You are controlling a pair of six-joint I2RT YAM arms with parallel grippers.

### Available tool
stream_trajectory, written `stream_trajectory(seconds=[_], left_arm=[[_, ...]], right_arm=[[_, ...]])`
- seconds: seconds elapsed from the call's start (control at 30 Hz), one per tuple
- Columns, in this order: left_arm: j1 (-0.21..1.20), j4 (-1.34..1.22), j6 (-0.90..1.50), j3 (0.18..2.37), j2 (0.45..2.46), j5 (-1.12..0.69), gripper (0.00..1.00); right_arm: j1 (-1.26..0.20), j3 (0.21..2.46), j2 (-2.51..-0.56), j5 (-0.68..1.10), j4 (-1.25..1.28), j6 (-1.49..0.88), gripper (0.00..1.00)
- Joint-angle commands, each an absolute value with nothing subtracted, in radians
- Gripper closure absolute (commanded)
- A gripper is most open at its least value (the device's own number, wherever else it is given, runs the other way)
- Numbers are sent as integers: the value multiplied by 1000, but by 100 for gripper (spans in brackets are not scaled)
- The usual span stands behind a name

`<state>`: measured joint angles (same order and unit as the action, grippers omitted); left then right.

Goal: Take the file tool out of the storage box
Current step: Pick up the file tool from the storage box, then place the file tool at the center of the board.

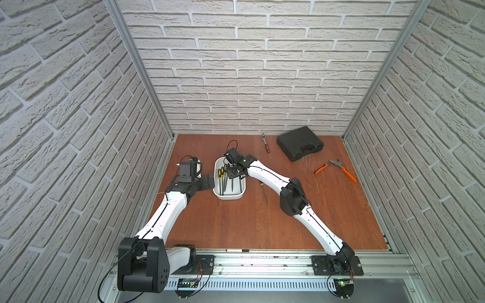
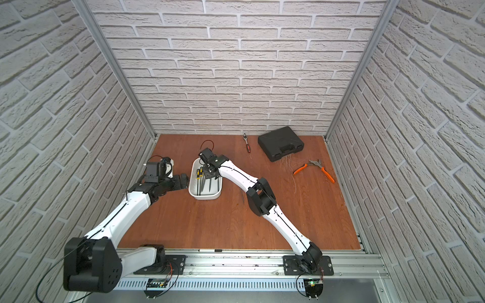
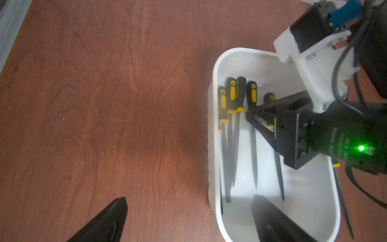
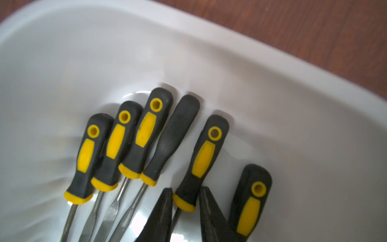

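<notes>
Brick-patterned walls point(image 1: 262, 78) close in a brown wooden surface point(image 1: 236, 225). On it stands the white box point(image 1: 227, 196), with six black-and-yellow tools lying side by side inside. The right claw point(image 4: 186, 189) reaches into the box, its tips narrow on either side of one file point(image 4: 204, 155), just above its yellow collar. Whether they press the handle I cannot tell, and in both top views the wrist hides the tips. The left claw point(image 3: 189, 200) is spread wide, blurred and cut off, one finger over the box's end and the other outside it. A thin pointed tool point(image 1: 265, 195) lies beside the box, its handle hidden under the right arm.
</notes>
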<state>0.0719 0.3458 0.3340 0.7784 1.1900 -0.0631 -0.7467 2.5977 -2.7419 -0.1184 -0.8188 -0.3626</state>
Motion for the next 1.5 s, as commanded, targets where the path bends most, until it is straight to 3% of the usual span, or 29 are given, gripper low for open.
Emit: stream_trajectory(seconds=[0.0,0.2,0.87,1.27,1.47], left_arm=[[65,344,324,777,1173,-49,1],[65,348,323,777,1170,-48,1],[66,320,335,768,1187,-61,1],[61,310,333,770,1199,-64,2],[60,305,337,776,1215,-80,1]], right_arm=[[-764,2600,-2785,-112,-861,-380,75],[-766,2587,-2757,-107,-841,-409,92],[-753,2368,-2362,-105,-658,-328,98],[-641,1736,-1930,-211,-516,-262,98],[-578,1472,-1854,-214,-444,-255,98]])
